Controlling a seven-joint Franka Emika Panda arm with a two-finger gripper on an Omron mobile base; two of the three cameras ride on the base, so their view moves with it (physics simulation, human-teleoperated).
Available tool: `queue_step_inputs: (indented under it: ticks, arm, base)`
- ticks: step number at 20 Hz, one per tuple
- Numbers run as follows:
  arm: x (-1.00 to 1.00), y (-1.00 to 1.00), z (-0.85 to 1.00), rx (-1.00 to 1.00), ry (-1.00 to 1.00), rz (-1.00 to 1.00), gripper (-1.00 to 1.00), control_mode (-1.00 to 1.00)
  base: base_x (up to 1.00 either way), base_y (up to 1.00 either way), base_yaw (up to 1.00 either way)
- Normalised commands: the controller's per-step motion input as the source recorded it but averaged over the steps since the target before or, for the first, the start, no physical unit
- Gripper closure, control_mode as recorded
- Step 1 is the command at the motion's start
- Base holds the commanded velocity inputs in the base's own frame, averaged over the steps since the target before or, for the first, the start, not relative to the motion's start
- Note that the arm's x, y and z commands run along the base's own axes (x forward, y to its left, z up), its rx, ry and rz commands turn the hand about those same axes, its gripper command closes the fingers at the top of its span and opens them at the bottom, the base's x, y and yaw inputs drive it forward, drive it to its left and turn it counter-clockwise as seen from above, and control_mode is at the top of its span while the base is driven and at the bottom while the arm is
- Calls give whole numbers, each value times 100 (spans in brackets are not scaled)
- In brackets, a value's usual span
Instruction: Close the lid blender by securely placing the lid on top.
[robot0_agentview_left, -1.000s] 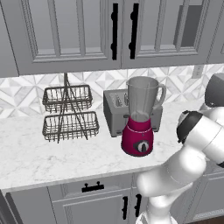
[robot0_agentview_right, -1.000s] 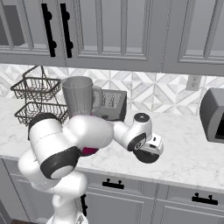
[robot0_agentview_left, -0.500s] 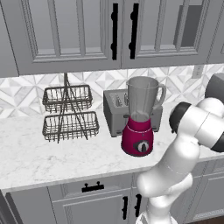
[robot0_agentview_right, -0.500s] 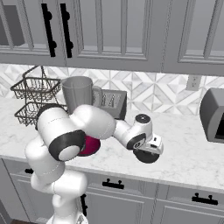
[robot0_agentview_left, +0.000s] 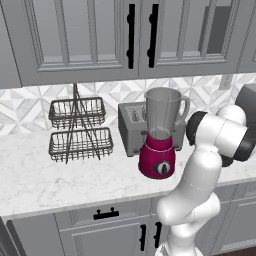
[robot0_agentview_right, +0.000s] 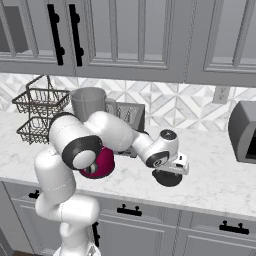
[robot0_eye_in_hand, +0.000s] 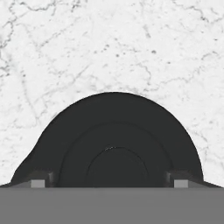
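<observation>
Lowering onto the black lid (robot0_eye_in_hand: 114, 144) right of the blender (robot0_agentview_left: 160, 132), your gripper (robot0_eye_in_hand: 110, 183) has dropped close. Its jaws straddle the lid wide open, gripping nothing yet; the jar stays uncovered.

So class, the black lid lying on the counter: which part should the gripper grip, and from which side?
Probably the raised round centre of the lid, from straight above. It lies flat on the counter, a low disc with stepped rings, so its rim gives little to hold. The open gripper hangs over it, fingertips either side of the centre.
</observation>
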Motion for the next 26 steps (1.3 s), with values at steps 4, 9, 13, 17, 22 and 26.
queue_step_inputs:
  ticks: [4, 9, 13, 17, 22, 26]
  arm:
    - [11, -4, -34, 0, 3, 2, 100, -100]
    - [0, 0, -66, 0, 6, 0, 100, -100]
    - [-3, 0, -58, 0, 5, 0, 100, -100]
    - [0, 0, -14, 0, 0, 0, 100, -100]
    - [-3, 3, -3, 0, 0, 0, 100, -100]
    - [-19, 10, 4, 0, 0, 0, 100, -100]
  base:
    - [0, 0, 0]
    - [0, 0, 0]
    - [0, 0, 0]
    - [0, 0, 0]
    - [0, 0, 0]
    - [0, 0, 0]
